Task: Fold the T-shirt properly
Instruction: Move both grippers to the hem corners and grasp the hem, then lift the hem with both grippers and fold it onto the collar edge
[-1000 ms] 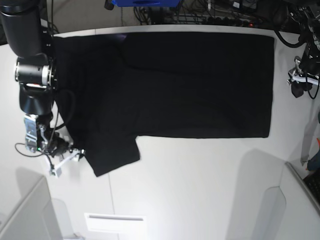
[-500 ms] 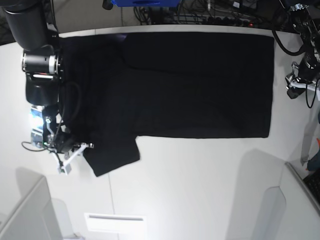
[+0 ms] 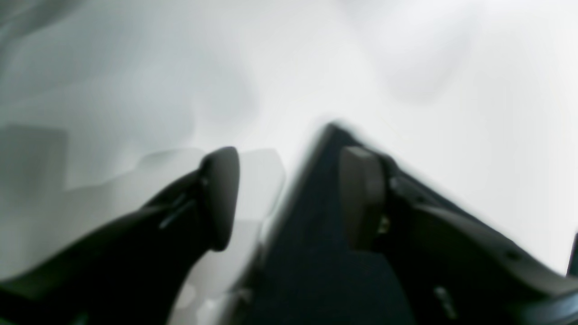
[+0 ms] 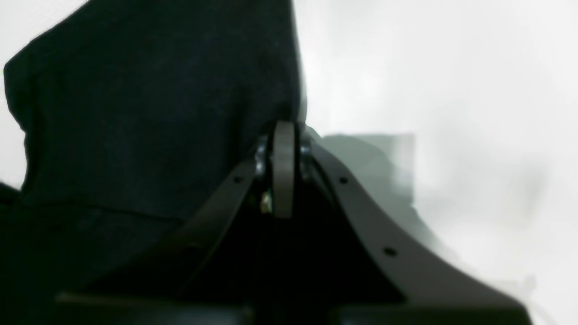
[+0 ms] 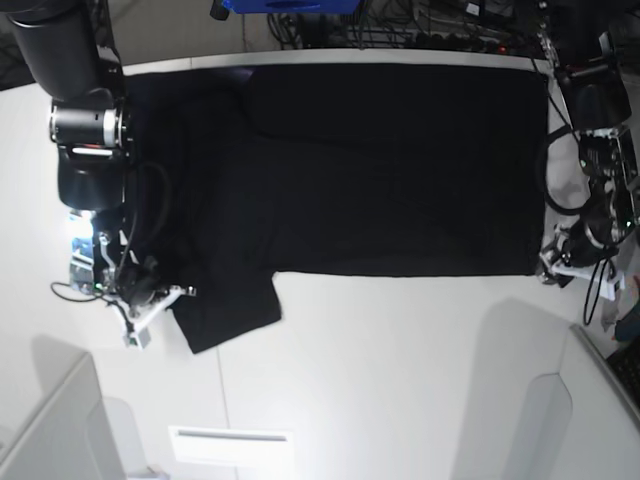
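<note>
Right gripper (image 4: 283, 135) jaws clenching the sleeve of the shirt (image 5: 390, 160) | left gripper (image 3: 289, 180) jaws released, straddling hem corner | you're risking a one-sided lift skewing the fold

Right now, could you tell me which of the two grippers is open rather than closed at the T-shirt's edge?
The left gripper: its jaws stand apart over a corner of the T-shirt. The right gripper is pressed shut at the sleeve edge.

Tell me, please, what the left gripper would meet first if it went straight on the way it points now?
Probably the T-shirt: its corner lies between the open fingers of the left gripper. Beyond it is only the white table. Depth is unclear.
</note>
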You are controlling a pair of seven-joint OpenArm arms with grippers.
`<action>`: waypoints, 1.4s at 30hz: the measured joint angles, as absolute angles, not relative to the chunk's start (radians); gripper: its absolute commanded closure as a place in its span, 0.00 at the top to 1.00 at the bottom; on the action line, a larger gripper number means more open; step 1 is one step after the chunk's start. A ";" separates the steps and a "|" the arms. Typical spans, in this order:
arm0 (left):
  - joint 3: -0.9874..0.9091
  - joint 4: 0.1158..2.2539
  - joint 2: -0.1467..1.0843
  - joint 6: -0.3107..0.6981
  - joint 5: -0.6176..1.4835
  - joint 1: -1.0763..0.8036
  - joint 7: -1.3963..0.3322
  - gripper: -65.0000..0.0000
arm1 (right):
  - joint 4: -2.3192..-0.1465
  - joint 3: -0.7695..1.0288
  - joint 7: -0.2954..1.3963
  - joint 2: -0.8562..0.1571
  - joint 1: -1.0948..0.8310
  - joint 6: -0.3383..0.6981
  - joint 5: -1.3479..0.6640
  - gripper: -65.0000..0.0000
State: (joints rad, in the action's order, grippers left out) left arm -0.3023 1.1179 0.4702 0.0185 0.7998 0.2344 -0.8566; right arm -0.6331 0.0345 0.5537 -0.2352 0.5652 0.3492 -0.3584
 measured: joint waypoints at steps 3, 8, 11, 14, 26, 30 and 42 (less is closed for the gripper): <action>-0.197 1.001 0.474 0.018 0.804 0.334 -0.844 0.64 | -0.633 0.034 0.553 -0.235 0.565 0.350 -0.358 0.00; -0.115 0.834 0.477 0.024 0.806 0.433 -0.832 0.64 | -0.635 0.035 0.553 -0.235 0.565 0.349 -0.359 0.00; -0.096 0.809 0.477 0.023 0.805 0.448 -0.822 0.63 | -0.635 0.034 0.554 -0.237 0.565 0.350 -0.358 0.00; -0.062 0.809 0.484 0.023 0.805 0.447 -0.812 0.63 | -0.635 0.034 0.554 -0.237 0.565 0.350 -0.359 0.00; -0.051 0.815 0.511 0.027 0.820 0.429 -0.819 0.53 | -0.635 0.034 0.554 -0.237 0.565 0.350 -0.359 0.00; -0.049 0.848 0.541 0.007 0.796 0.425 -0.848 0.62 | -0.635 0.028 0.553 -0.237 0.565 0.350 -0.358 0.00; -0.036 0.878 0.540 -0.015 0.802 0.389 -0.825 0.62 | -0.636 0.028 0.553 -0.235 0.565 0.350 -0.358 0.00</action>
State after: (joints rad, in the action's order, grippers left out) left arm -0.0364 0.8780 0.5404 -0.0151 0.8017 0.3885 -0.8253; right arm -0.6357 0.0284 0.5529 -0.2348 0.5648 0.3500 -0.3584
